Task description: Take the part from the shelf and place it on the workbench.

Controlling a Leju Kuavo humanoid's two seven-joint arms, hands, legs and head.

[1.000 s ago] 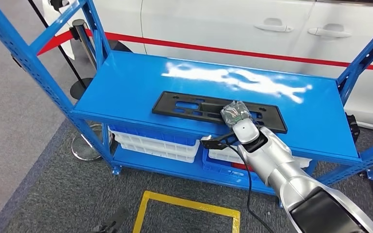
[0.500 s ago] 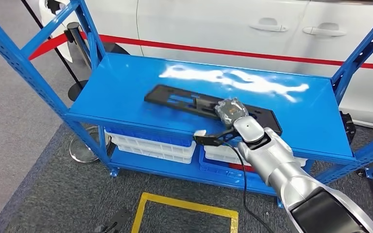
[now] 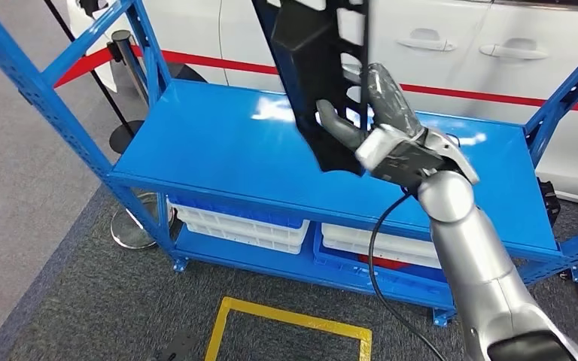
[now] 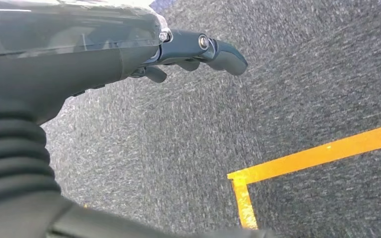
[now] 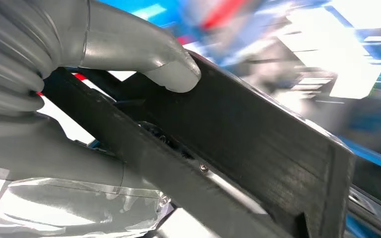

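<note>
A blue shelf (image 3: 218,150) spans the frame's middle. The black part (image 3: 323,83) is held upright at upper centre, clear of it, gripped by the raised right hand (image 3: 380,124). The left hand (image 4: 129,47) is seen over carpet, fingers loosely extended, holding nothing.

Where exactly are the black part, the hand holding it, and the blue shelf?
black part (image 3: 312,45), head view, on its upper slotted body.
right hand (image 3: 380,124), head view, on its middle, gripping the part.
blue shelf (image 3: 211,143), head view, on its bare top surface.

Long black slotted part (image 3: 320,71) upright, raised above blue shelf (image 3: 218,147).
</note>
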